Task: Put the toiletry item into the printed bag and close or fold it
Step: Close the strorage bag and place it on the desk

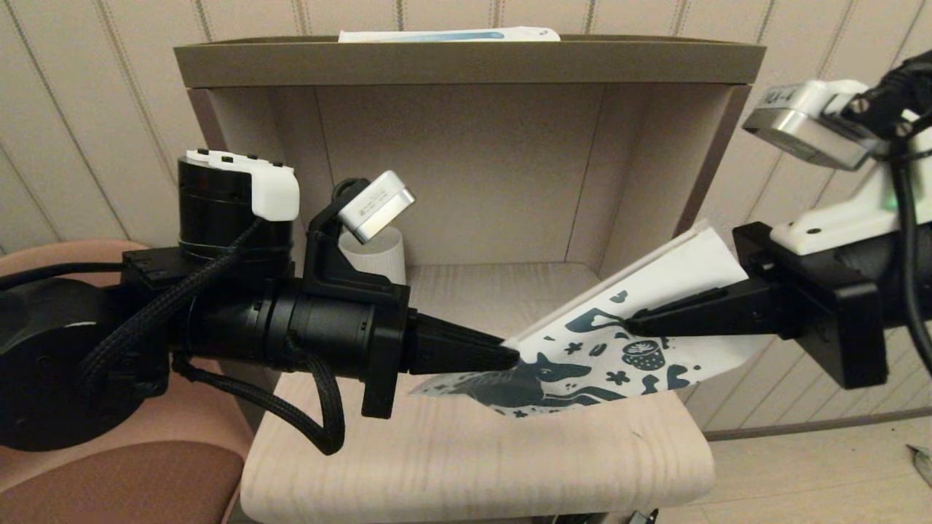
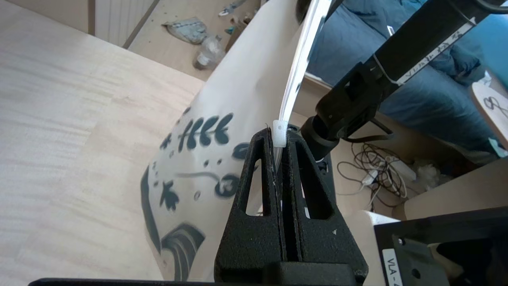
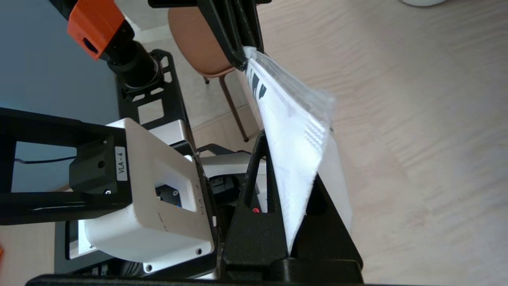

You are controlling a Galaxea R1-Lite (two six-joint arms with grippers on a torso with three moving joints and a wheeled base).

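The printed bag (image 1: 582, 349), white with a dark teal animal and small motifs, hangs tilted above the pale wooden shelf board (image 1: 473, 451), held by both arms. My left gripper (image 1: 512, 356) is shut on the bag's lower left corner. In the left wrist view its fingers (image 2: 278, 137) pinch the white zip slider (image 2: 279, 133) at the end of the bag (image 2: 222, 119). My right gripper (image 1: 635, 320) is shut on the bag's upper right part, and in the right wrist view the bag (image 3: 295, 143) stands between its fingers (image 3: 291, 163). No toiletry item shows; the bag's inside is hidden.
A white mug (image 1: 378, 255) stands at the back left of the shelf alcove, behind my left wrist. A white and blue box (image 1: 448, 34) lies on the shelf top (image 1: 466, 62). A pink chair (image 1: 109, 473) is at the left.
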